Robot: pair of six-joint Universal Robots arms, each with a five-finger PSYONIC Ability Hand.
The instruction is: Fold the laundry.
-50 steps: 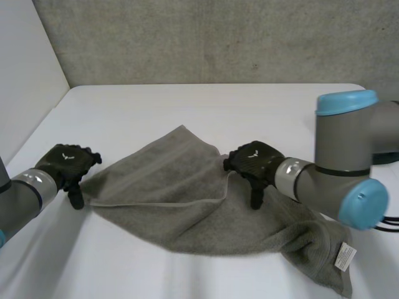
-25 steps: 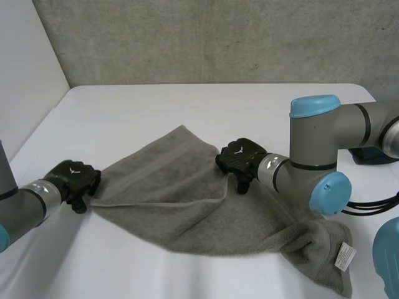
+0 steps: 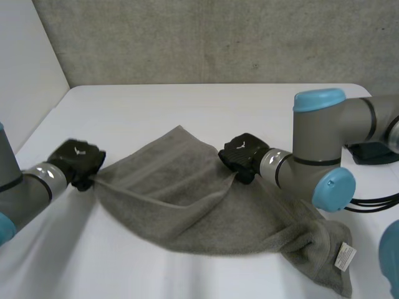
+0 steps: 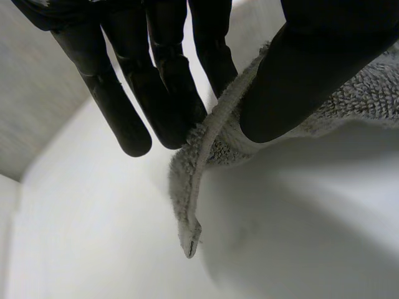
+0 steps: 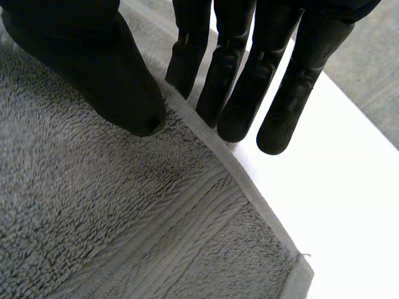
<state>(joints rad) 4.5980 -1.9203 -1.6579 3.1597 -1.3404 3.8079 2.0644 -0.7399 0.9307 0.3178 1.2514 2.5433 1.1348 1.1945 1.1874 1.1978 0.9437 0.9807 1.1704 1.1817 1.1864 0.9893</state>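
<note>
The left robot hand (image 3: 78,163), at the frame's left-centre, pinches a corner of the grey towel (image 3: 187,205) between thumb and fingers. The right robot hand (image 3: 242,156), mid-frame, pinches the towel's edge likewise. The towel sags onto the white tabletop (image 3: 187,112) and is bunched at lower right. The left pinch looks shallow, so tension could pull the corner free.

Grey terry-cloth towel (image 3: 187,205): looped pile, fuzzy, matt. Its flat-woven hem band (image 5: 240,179) is smoother and tighter than the pile. White label (image 3: 345,255) at one corner: thin, smooth. White table (image 3: 187,106): smooth, faint sheen. Grey concrete wall (image 3: 218,37): rough, pitted, dull. Black left hand (image 3: 78,159) and black right hand (image 3: 240,151): smooth, plastic-looking, with slight gloss on the fingers (image 5: 237,93). Light-blue arm cap (image 3: 333,189): glossy plastic. Grey joint housing (image 3: 312,146): satin.
</note>
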